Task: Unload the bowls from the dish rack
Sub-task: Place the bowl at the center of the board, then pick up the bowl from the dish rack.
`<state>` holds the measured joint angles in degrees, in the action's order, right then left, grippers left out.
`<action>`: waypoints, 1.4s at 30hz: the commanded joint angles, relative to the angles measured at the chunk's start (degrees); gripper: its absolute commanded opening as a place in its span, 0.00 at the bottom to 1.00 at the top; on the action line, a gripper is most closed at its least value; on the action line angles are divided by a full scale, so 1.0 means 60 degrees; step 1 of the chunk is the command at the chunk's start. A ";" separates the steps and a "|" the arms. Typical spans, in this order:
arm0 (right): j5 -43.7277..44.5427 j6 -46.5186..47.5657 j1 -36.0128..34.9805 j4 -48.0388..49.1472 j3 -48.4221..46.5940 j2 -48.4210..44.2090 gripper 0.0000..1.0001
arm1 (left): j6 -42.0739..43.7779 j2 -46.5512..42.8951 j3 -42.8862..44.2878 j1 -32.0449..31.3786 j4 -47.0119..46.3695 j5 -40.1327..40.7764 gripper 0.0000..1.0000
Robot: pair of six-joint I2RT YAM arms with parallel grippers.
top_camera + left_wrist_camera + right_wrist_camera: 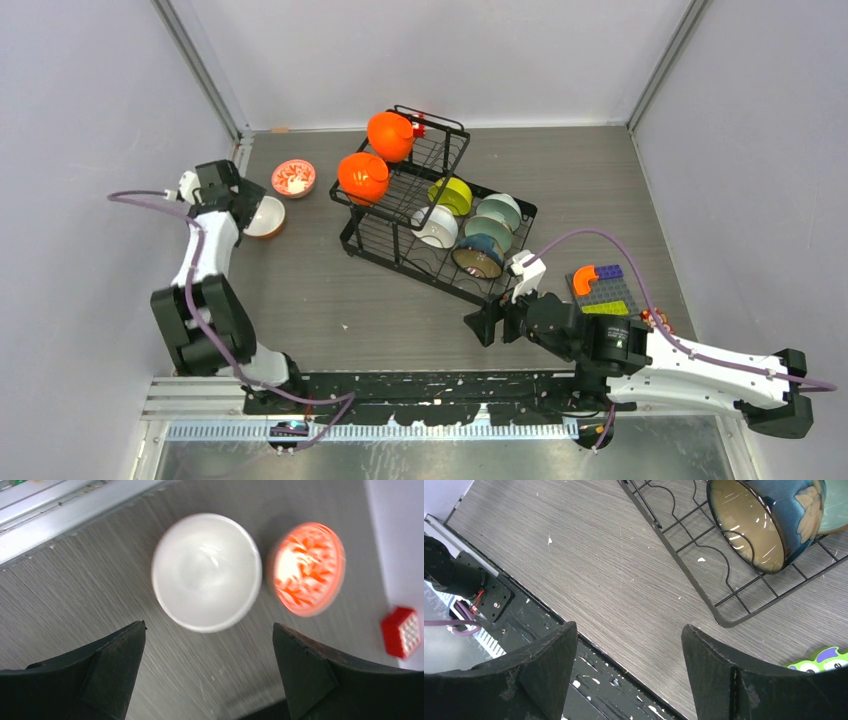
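The black wire dish rack (400,240) stands mid-table. On its upper tier are two orange bowls (390,135) (362,177). The lower tier holds a lime bowl (452,195), a white bowl (436,227), mint bowls (490,232) and a dark bowl (478,257) (769,520) with a tan inside. A plain white bowl (206,571) and a red-patterned bowl (306,569) sit on the table at the far left. My left gripper (208,640) hangs open just short of the white bowl, holding nothing. My right gripper (629,626) is open and empty over the table's near edge, near the rack's corner (724,621).
Flat toy blocks (603,290) lie right of the rack, and an owl card (824,661) shows by my right fingers. A small red block (400,631) sits near the wall. The black base rail (589,680) runs under the right gripper. Walls close in left, right and behind.
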<state>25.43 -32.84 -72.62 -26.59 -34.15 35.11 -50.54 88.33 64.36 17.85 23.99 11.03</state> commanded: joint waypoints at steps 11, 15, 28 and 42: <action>0.1645 0.0479 0.0011 0.0785 -0.1293 -0.0749 0.87 | 0.1753 -0.7137 -0.1439 -0.2103 0.1431 -0.0354 1.00; 0.1759 0.1006 0.0004 0.0514 -0.2577 0.0051 0.87 | 0.1980 -0.7969 -0.1266 -0.2126 0.1647 -0.1431 1.00; -0.0237 0.0049 0.2609 -0.0625 -0.6994 0.4005 0.88 | 0.1069 -0.5841 0.0067 -0.2359 -0.1124 -0.6412 0.95; -0.4015 -0.2720 0.5651 0.2515 -0.4702 0.3905 0.86 | -0.0705 -0.3760 0.0660 -0.2359 -0.3635 -0.8567 0.94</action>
<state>8.19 -45.25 -38.92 -18.65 -64.77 60.23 -51.27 63.75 65.78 3.75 9.02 -34.30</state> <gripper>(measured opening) 0.863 0.946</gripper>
